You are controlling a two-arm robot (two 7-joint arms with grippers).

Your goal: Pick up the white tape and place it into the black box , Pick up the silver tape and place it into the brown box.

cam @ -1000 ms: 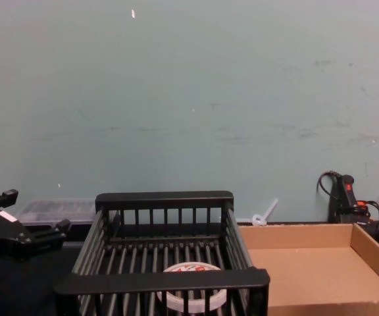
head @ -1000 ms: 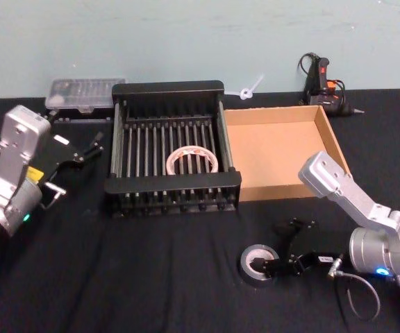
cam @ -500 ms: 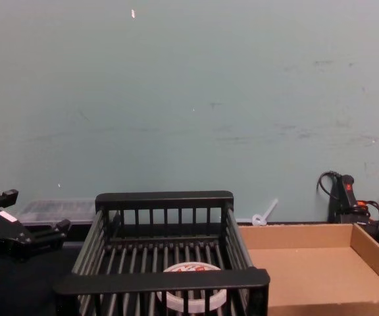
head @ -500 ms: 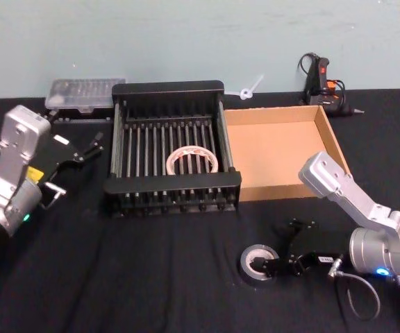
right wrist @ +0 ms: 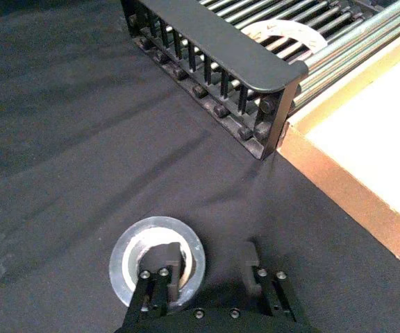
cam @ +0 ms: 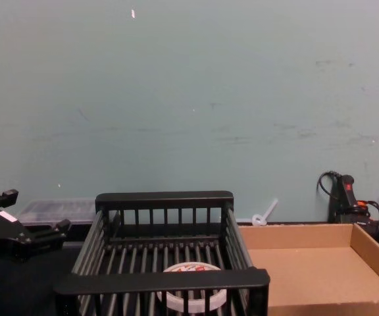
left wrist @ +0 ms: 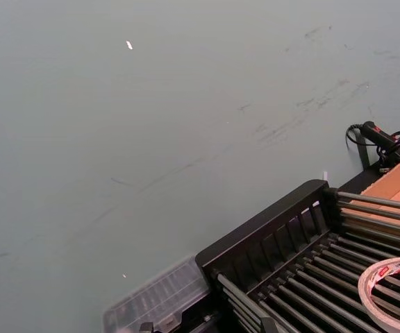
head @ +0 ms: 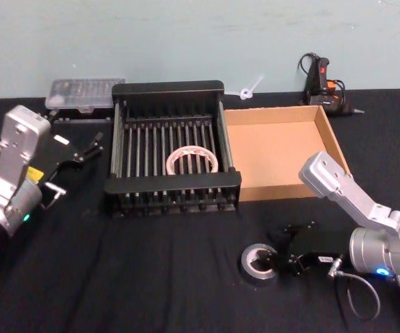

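Silver tape [right wrist: 157, 260] astride one right gripper [right wrist: 210, 267] finger.

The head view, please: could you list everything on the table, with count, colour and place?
white tape: one, whitish ring with red print, lying flat inside the black box
black box: one, black slatted crate, centre of the table
brown box: one, tan cardboard tray, touching the crate's right side
silver tape: one, grey, flat on the black cloth in front of the boxes
clear plastic case: one, transparent, back left
glue gun: one, black and orange, back right
left claw: one, black, open, idle left of the crate
right claw: one, black, open, one finger inside the silver tape's hole
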